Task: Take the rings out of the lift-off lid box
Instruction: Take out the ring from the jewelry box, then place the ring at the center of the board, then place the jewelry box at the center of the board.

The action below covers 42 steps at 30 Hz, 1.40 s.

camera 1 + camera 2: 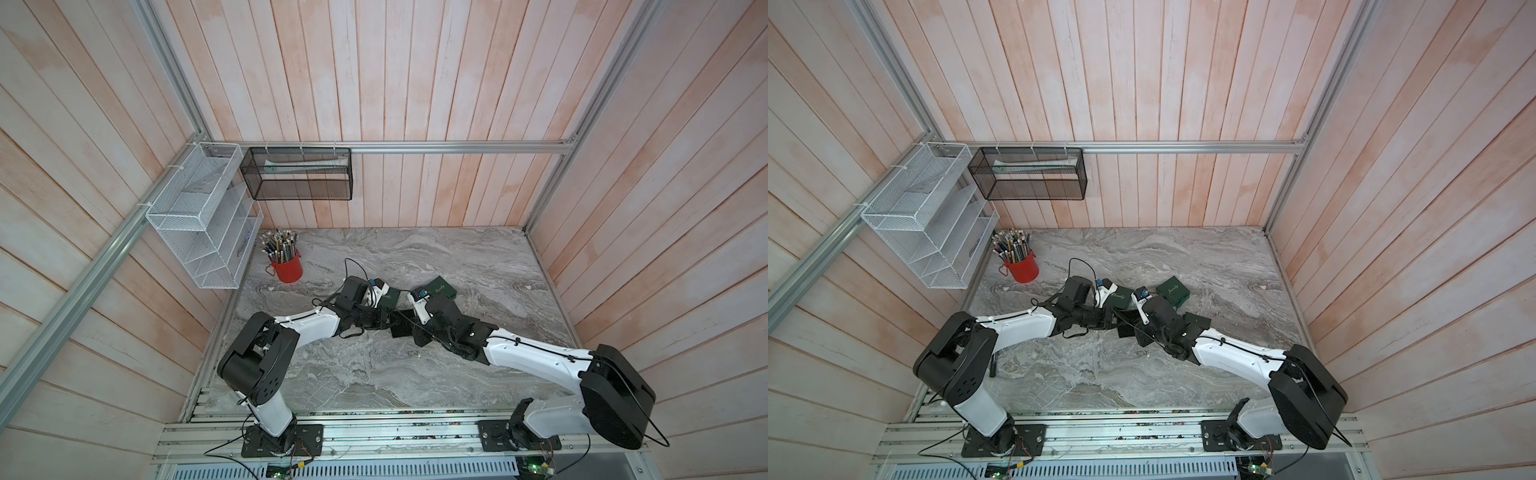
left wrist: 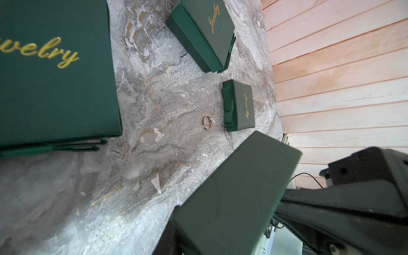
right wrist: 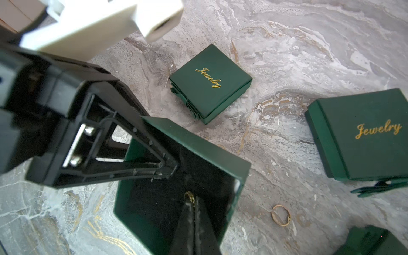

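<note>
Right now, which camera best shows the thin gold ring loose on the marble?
Right wrist: the thin gold ring is largest, unobstructed. Left wrist shows the ring smaller; both top views cannot resolve it.

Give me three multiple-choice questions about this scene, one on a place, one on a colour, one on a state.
1. Where does the loose ring lie? A on a plate; B on the marble table; C on the floor.
2. Lettering on the closed boxes? A silver; B white; C gold.
3. The right gripper is: A wide open; B shut on the second ring inside the open box; C out of sight.
Answers: B, bare marble surrounds it; C, "Jewelry" reads gold; B, it pinches a gold hoop.
</note>
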### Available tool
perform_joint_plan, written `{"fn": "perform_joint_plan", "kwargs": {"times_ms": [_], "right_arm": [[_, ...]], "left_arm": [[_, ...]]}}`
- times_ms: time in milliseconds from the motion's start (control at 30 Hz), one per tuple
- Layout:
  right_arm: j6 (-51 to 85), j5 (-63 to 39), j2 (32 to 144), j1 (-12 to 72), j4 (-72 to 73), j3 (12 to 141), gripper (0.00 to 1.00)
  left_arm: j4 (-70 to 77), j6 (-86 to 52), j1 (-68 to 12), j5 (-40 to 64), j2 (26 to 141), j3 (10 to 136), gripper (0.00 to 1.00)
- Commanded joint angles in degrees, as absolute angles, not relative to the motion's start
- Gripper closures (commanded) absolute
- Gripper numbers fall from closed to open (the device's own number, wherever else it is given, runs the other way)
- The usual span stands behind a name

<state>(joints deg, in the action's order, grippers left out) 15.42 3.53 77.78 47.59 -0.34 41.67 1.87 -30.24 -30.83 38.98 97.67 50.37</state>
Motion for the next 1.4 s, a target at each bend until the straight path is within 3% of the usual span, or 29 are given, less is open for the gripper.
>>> {"fn": "perform_joint_plan", "kwargs": {"times_ms": [0,200,467,933,1067,1233,1367], "right_arm": [[17.91,5.72,75.26,45.08,-0.1,39.58,1.0],[22.73,4.09,71.29,40.6,2.84,36.16,1.0],[28.78,3.59,74.5,30.67,-0.09,34.72,1.0],[26.77,0.57,86.01,30.15,-1.93,39.96,0.99],[26.57,0.85,86.41,30.1,-2.73,40.96,0.88],[26.5,3.0,85.22,30.12,-4.03,41.13,0.56],[26.98,5.33,84.57,30.08,-6.55,42.16,0.44]], "left_arm": [[0.98,-29.39,-30.64,40.29,98.87,50.63,0.77],[-0.47,-28.36,-30.63,38.3,100.14,50.75,0.77],[-3.42,-26.67,-30.72,34.74,101.39,52.07,0.71],[-5.75,-25.04,-30.94,33.25,103.22,53.64,0.55],[-6.32,-24.8,-30.85,32.05,102.08,53.47,0.36],[-6.84,-23.45,-30.67,29.75,98.79,53.0,0.01],[-7.45,-22.94,-30.25,28.93,97.06,52.78,0.0]]}}
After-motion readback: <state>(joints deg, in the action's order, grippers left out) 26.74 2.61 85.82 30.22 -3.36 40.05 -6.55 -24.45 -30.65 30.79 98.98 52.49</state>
